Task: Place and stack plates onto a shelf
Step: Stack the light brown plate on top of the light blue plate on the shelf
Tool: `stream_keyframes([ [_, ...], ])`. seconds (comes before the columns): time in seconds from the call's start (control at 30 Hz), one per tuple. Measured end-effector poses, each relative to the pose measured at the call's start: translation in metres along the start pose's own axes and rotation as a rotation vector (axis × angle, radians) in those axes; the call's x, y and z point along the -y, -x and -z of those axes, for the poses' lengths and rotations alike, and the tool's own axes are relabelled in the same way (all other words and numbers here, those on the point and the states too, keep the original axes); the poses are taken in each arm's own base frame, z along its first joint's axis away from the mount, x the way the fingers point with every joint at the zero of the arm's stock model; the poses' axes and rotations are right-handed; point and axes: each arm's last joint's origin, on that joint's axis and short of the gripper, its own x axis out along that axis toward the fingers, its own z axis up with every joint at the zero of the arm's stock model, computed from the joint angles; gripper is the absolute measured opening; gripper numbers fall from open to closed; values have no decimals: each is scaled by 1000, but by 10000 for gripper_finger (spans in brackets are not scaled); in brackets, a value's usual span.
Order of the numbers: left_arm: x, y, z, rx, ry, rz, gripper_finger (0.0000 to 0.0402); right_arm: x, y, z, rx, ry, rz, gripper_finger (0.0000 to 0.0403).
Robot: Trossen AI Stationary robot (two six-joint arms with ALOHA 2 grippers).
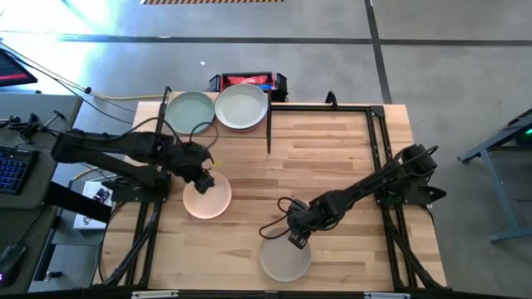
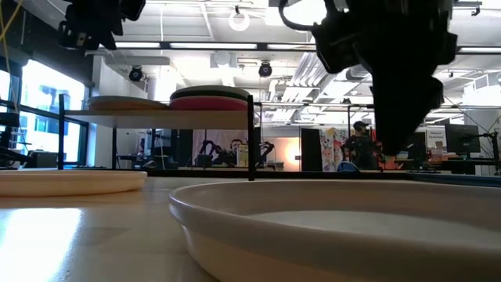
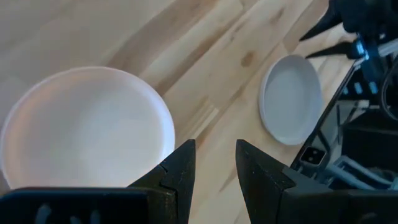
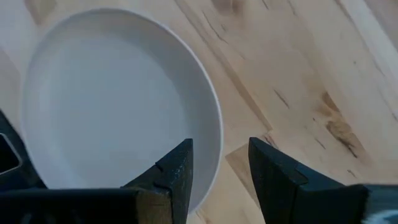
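Left claw (image 1: 202,179) above peach plate (image 1: 206,199) rim, fingers apart

Shelf (image 1: 218,124) holds two stacks; peach plate (image 1: 206,199), off-white plate (image 1: 285,258) flat on tabletop.

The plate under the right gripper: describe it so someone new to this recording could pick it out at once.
Start at the striped wooden tabletop and go to its near edge, opposite the shelf. The off-white plate lies there, flat, under the open right gripper. The other loose plate, a peach plate, sits further left.
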Motion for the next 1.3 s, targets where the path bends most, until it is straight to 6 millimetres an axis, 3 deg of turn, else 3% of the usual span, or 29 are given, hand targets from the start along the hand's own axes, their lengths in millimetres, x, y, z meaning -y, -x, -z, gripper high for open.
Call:
stream_keyframes([
  [0.43,31,-48,19,-123,-25,-47,104,-5,-15,11,-1,12,35,133],
  [0.87,62,-104,27,-133,-84,18,104,-5,-29,13,-18,9,64,133],
  [1.3,67,-144,29,-149,-89,0,104,-2,-37,15,-54,6,88,133],
])
